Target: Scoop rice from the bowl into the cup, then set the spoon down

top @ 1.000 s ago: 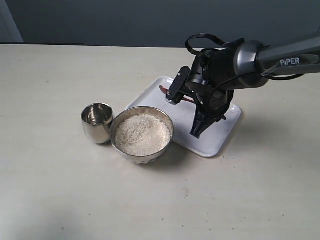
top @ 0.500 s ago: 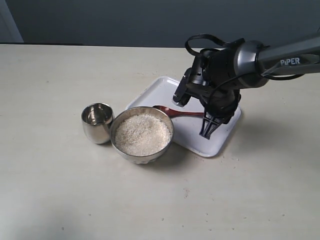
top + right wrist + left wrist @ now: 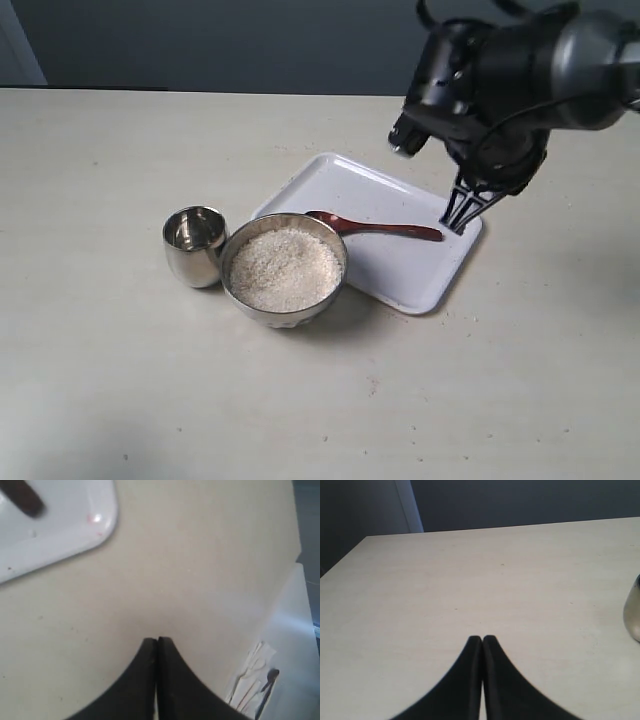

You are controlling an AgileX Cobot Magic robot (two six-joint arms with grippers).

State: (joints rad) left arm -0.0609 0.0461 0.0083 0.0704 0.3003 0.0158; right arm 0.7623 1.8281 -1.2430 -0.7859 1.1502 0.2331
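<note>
Both pincers were pressed together: the left pincer (image 3: 482, 642) above bare table (image 3: 470, 580), the right pincer (image 3: 460, 218) beside the white tray (image 3: 350, 185) corner. The spoon (image 3: 375, 228) lay on the tray just beside the right pincer, with the bowl (image 3: 338, 280) of rice (image 3: 285, 265) and the cup (image 3: 194, 245) beyond.

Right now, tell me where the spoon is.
In the exterior view the spoon lies on the white tray, right of centre: its head by the bowl's rim, its handle end near the fingers of the right gripper.
</note>
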